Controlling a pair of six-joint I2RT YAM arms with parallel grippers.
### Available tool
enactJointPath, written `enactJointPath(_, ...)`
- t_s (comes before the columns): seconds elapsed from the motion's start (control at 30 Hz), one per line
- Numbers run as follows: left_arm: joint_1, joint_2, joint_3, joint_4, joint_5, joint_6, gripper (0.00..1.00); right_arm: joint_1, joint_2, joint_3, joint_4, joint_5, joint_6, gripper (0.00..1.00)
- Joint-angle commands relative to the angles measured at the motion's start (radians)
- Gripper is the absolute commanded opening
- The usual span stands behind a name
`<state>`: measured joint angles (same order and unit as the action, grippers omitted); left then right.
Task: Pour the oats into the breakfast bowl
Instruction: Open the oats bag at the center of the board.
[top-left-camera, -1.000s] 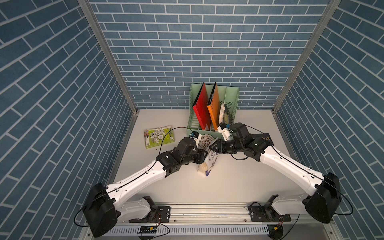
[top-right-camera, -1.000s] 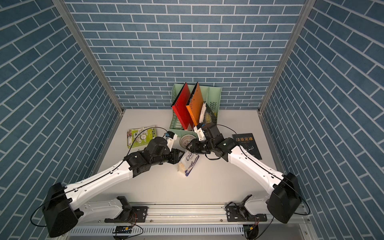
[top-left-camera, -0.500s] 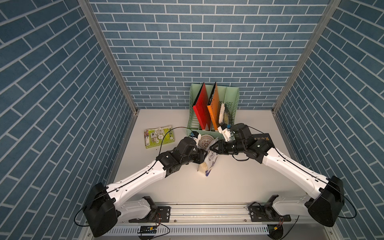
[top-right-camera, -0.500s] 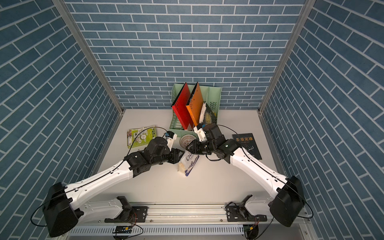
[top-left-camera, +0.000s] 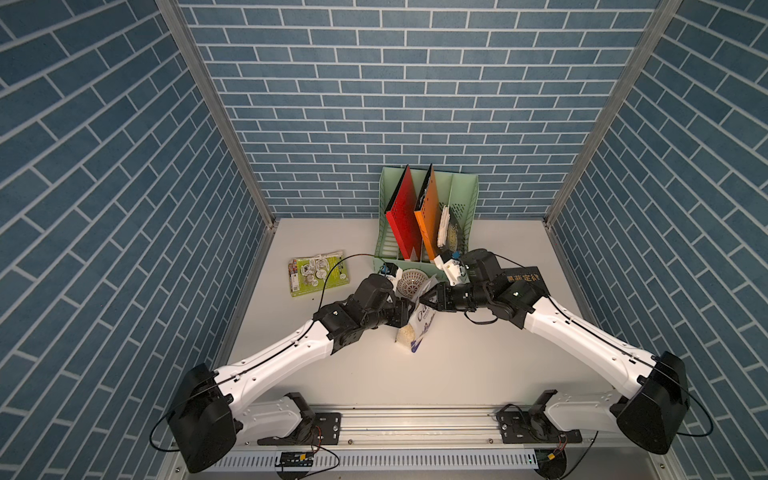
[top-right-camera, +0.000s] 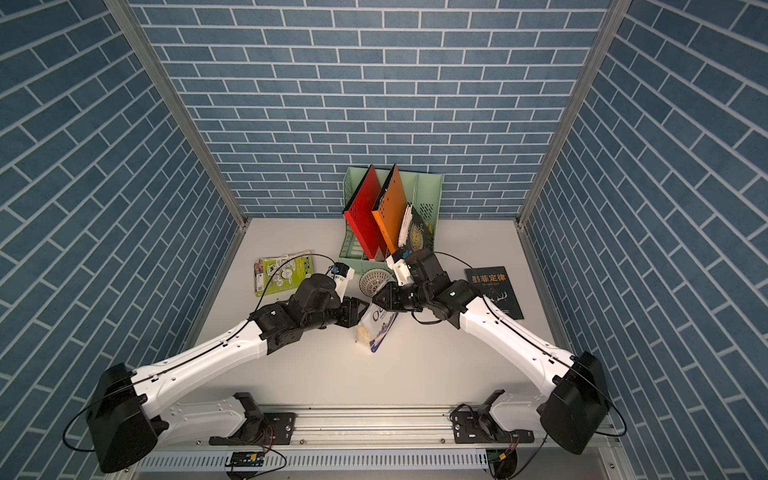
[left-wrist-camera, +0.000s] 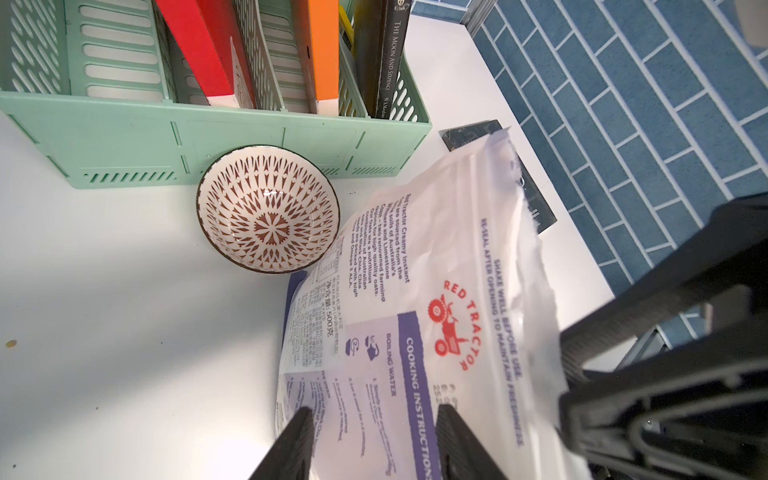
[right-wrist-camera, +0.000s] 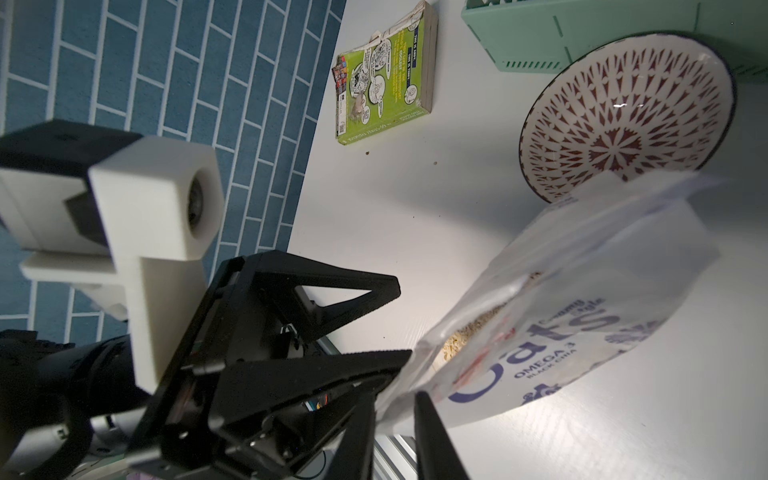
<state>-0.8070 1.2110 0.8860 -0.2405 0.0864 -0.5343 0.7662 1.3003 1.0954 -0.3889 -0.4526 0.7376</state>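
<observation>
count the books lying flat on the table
2: a green cartoon-covered book beyond the left arm, and a dark book by the right arm. Others might be hidden under either arm.

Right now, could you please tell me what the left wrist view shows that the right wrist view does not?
Only the left wrist view shows the red folder in the rack, the dark book and the pouch from its printed back. Only the right wrist view shows the green book and the oats inside the pouch's mouth. Both show the empty bowl, the pouch and the rack.
</observation>
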Motion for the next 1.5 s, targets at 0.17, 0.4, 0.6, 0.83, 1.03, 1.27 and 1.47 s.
enactJointPath(0.17,0.005,0.000,0.028,0.015,-0.068,-0.005,0.57,0.006,-0.058,-0.092,0.085,-0.036,-0.038,0.00)
enactJointPath(0.4,0.005,-0.011,0.090,0.041,-0.101,-0.010,0.67,-0.031,-0.100,-0.222,0.212,-0.037,-0.038,0.00)
enactJointPath(0.6,0.005,0.007,0.123,0.095,0.014,0.004,0.73,-0.035,-0.098,-0.222,0.215,-0.030,-0.040,0.00)
enactJointPath(0.83,-0.002,0.112,0.164,0.021,0.023,0.047,0.72,-0.036,-0.095,-0.205,0.205,-0.029,-0.044,0.00)
enactJointPath(1.03,-0.004,0.157,0.195,-0.036,-0.052,0.065,0.50,-0.036,-0.096,-0.180,0.153,0.018,-0.064,0.00)
enactJointPath(1.27,-0.003,0.114,0.212,-0.093,-0.105,0.065,0.12,-0.038,-0.084,-0.061,-0.085,0.275,-0.147,0.00)
enactJointPath(1.47,-0.004,0.062,0.223,-0.147,-0.136,0.056,0.00,-0.043,-0.032,0.078,-0.239,0.500,-0.230,0.00)
